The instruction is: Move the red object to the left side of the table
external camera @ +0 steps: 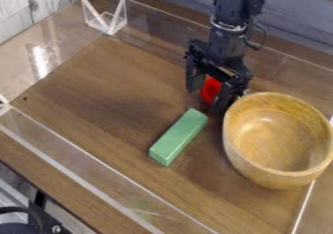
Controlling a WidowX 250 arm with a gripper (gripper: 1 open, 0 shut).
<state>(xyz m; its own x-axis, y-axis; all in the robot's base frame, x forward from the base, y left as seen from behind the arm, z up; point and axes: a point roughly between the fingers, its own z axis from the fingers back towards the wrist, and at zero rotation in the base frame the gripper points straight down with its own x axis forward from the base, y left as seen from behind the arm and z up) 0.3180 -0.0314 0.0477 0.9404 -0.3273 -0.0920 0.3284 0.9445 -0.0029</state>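
The red object [212, 86], a small round red toy fruit, rests on the table [104, 92] just left of the wooden bowl. My gripper [215, 90] points straight down over it, open, with one black finger [193, 84] on its left and the other on its right. The fingers stand around the fruit without visibly squeezing it, and they hide most of it; only a red strip shows between them.
A wooden bowl [276, 138] stands at the right, close to my gripper. A green rectangular block [178, 136] lies diagonally in front of the fruit. Low clear acrylic walls [101, 16] edge the tabletop. Bare wood stretches across the left half.
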